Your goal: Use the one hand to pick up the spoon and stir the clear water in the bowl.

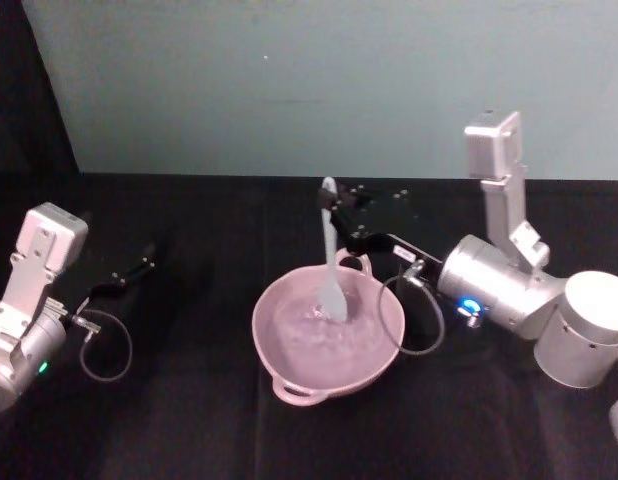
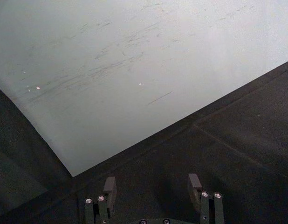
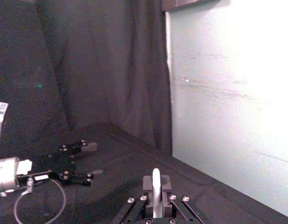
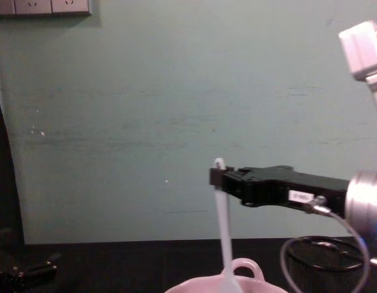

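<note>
You are holding the spoon (image 1: 331, 260) upright in the pink bowl (image 1: 259, 318).
Your right gripper (image 1: 332, 208) is pinching the spoon's top end tight. The spoon is hanging almost straight down below it, and its flat end is dipping in the water (image 1: 314, 338). Your left gripper (image 1: 139, 268) is resting far off to the left, open and holding nothing.

A pale teal wall (image 1: 289, 80) stands behind the black-draped table (image 1: 189, 420), with a dark curtain (image 3: 97, 60) beside it.
</note>
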Motion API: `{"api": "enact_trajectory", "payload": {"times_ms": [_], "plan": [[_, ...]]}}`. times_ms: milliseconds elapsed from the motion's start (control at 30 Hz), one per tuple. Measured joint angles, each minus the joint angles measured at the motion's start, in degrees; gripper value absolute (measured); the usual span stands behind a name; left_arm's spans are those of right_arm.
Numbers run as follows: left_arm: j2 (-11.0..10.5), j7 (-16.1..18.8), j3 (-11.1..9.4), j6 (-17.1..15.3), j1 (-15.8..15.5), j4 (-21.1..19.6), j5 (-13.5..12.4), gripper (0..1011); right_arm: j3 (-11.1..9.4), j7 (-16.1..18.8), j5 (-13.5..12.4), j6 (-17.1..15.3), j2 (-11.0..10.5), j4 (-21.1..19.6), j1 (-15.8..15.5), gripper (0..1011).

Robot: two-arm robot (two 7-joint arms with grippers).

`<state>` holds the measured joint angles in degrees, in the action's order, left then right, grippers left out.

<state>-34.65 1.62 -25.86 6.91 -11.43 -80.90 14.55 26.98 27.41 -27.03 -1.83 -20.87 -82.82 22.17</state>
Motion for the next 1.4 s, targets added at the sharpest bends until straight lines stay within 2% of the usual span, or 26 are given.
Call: {"api": "enact_trajectory", "payload": {"times_ms": [200, 333, 533, 767, 900, 1033, 1233, 1400], "plan": [[0.00, 0.00, 0.00, 0.00, 0.00, 0.00, 0.00, 1005, -1.74, -1.03, -0.37, -0.52, -2.09, -3.33, -2.39, 110], [0.00, 0.00, 0.00, 0.00, 0.00, 0.00, 0.00, 1005, -1.96, -1.20, -0.36, -1.02, -2.90, -5.16, -3.69, 110], [0.00, 0.00, 0.00, 0.00, 0.00, 0.00, 0.00, 1005, -0.65, -0.83, -0.01, -2.12, -3.30, -7.47, -4.98, 110], [0.00, 0.00, 0.00, 0.00, 0.00, 0.00, 0.00, 1005, 2.13, 0.62, 0.21, -2.57, -1.94, -8.31, -4.93, 110], [0.00, 0.00, 0.00, 0.00, 0.00, 0.00, 0.00, 1005, 3.57, 1.40, 0.26, -2.41, -0.49, -6.94, -3.63, 110], [0.00, 0.00, 0.00, 0.00, 0.00, 0.00, 0.00, 1005, 4.10, 1.96, 0.00, -1.87, 0.92, -4.53, -1.92, 110], [0.00, 0.00, 0.00, 0.00, 0.00, 0.00, 0.00, 1005, 3.88, 2.58, -1.00, -0.87, 2.40, -0.39, 0.60, 110], [0.00, 0.00, 0.00, 0.00, 0.00, 0.00, 0.00, 1005, 3.04, 2.55, -1.41, -0.36, 2.43, 1.72, 1.59, 110]]}}
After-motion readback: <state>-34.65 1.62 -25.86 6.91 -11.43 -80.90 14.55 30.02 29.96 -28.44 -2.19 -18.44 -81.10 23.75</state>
